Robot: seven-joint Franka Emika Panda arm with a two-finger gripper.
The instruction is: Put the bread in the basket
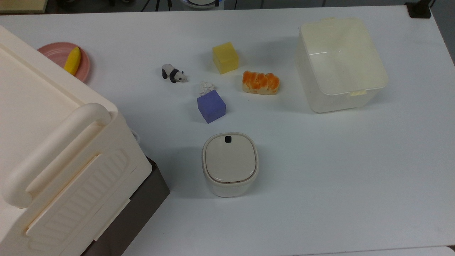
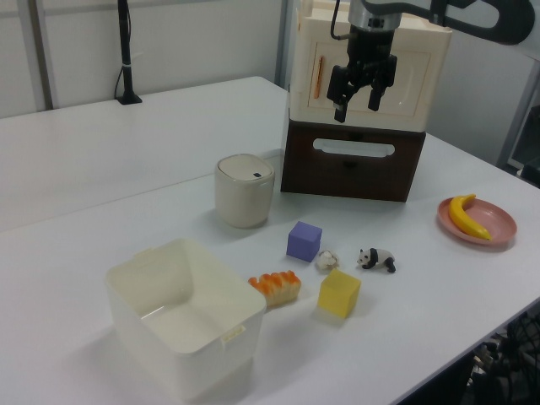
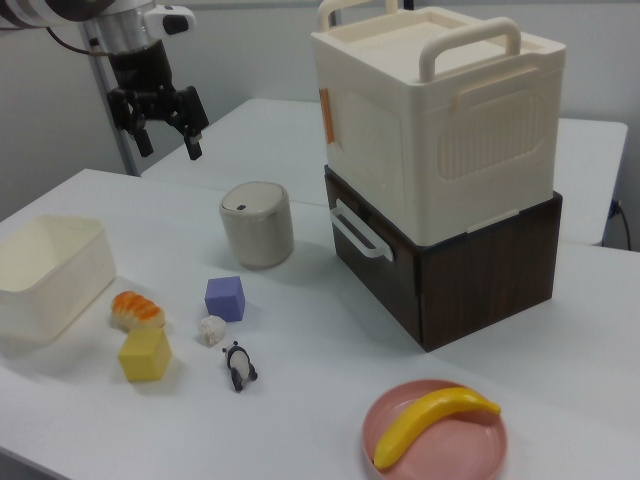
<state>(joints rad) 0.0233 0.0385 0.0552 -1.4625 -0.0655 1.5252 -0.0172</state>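
The gripper [image 2: 358, 99] hangs high above the table with its two fingers spread apart and nothing between them; in the right view it [image 3: 163, 129] sits above and to the left of the small lidded bin [image 3: 256, 222]. The toy bread loaf [image 2: 275, 287] lies well below and away from it, toward the left view's lower left, past the purple cube [image 2: 304, 241]. So the coming move is, by my reading, a long reach down and across. In the top view the loaf [image 1: 260, 82] rests flat on the white table [image 1: 320, 177], its long axis running roughly side to side, lumpy orange top up. The translucent cream tub [image 1: 341, 62] serving as the basket stands just beside it, on the top view's right, not touching, and appears empty, though its far wall is hard to read. A yellow foam cube [image 1: 225, 57] sits near the loaf. The pink plate [image 3: 436, 440] holds a banana [image 3: 432, 424].
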